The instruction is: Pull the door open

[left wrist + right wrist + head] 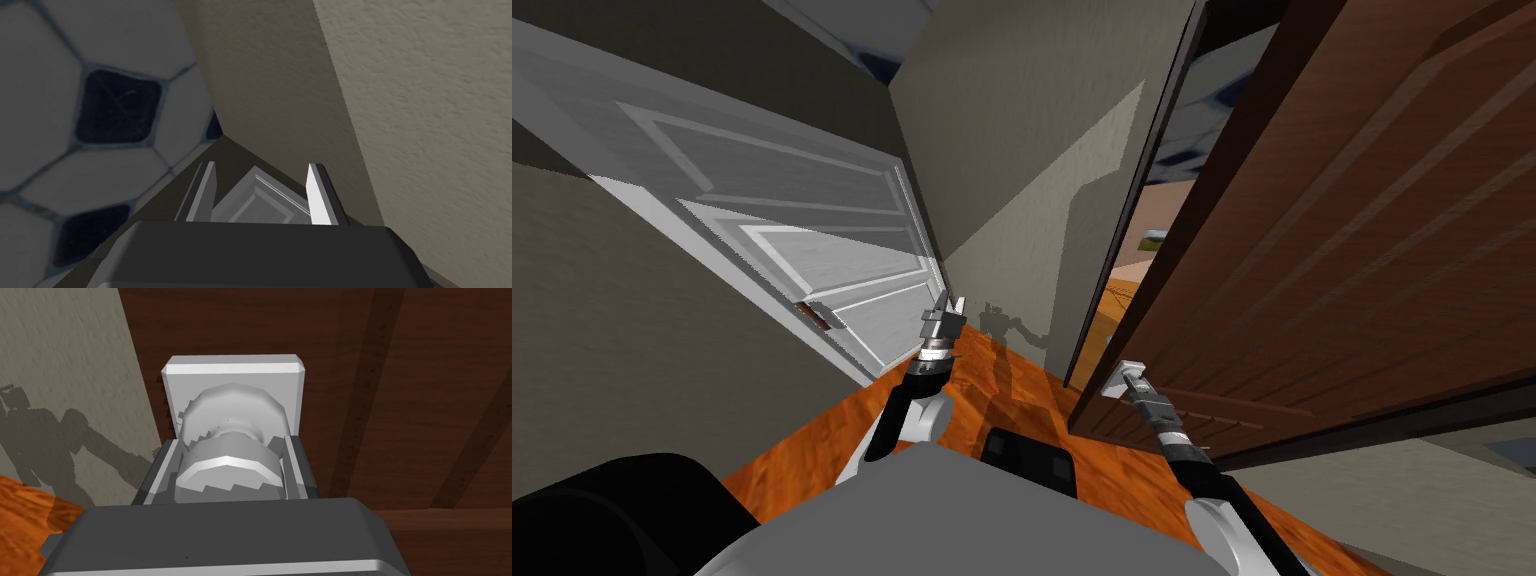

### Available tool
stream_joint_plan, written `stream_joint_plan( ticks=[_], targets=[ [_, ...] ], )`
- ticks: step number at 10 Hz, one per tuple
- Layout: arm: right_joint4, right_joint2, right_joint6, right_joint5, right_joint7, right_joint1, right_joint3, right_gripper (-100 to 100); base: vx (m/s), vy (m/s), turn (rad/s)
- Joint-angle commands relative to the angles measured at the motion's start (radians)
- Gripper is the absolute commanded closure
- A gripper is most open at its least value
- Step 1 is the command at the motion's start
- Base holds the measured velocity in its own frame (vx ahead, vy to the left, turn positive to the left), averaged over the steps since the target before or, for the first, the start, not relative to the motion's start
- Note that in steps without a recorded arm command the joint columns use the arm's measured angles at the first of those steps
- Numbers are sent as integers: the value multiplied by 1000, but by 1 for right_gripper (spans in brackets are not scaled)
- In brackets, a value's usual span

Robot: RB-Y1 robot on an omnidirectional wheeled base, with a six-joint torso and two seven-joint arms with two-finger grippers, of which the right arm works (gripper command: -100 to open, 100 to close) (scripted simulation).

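Observation:
A dark brown panelled door (1332, 260) stands ajar on my right, with a gap along its left edge. My right gripper (1124, 377) is at the door's light grey knob (230, 460), which sits on a square grey plate (233, 378). In the right wrist view both fingers (162, 470) press the knob's sides, so the gripper is shut on it. My left gripper (950, 312) hangs in front of the beige wall corner, apart from both doors. Its fingers (318, 195) stand open with nothing between them.
A white panelled door (812, 250) lies shut on the left wall. A beige wall (1012, 200) fills the corner between the two doors. Orange wooden floor (1012, 390) runs under my arms. Through the brown door's gap a lit floor (1122, 300) shows.

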Motion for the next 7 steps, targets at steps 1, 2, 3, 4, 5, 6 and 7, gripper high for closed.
stream_joint_plan(
  ticks=[1, 2, 3, 4, 5, 6, 7],
  targets=[
    [-4, -16, -16, 5, -18, 3, 16, 100, -221, -100, 134],
    [-3, -10, -9, 3, -9, 3, 9, 100, -97, -41, 34],
    [-1, -21, -21, 11, -25, 6, 24, 100, -126, -43, 100],
    [0, -27, -29, 14, -33, 6, 30, 100, -218, -77, 169],
    [1, -34, -37, 19, -42, 6, 38, 100, -231, -100, 169],
    [3, -42, -46, 23, -52, 7, 46, 100, -220, -106, 158],
    [4, -50, -55, 28, -62, 7, 54, 100, -207, -111, 156]
  ],
)
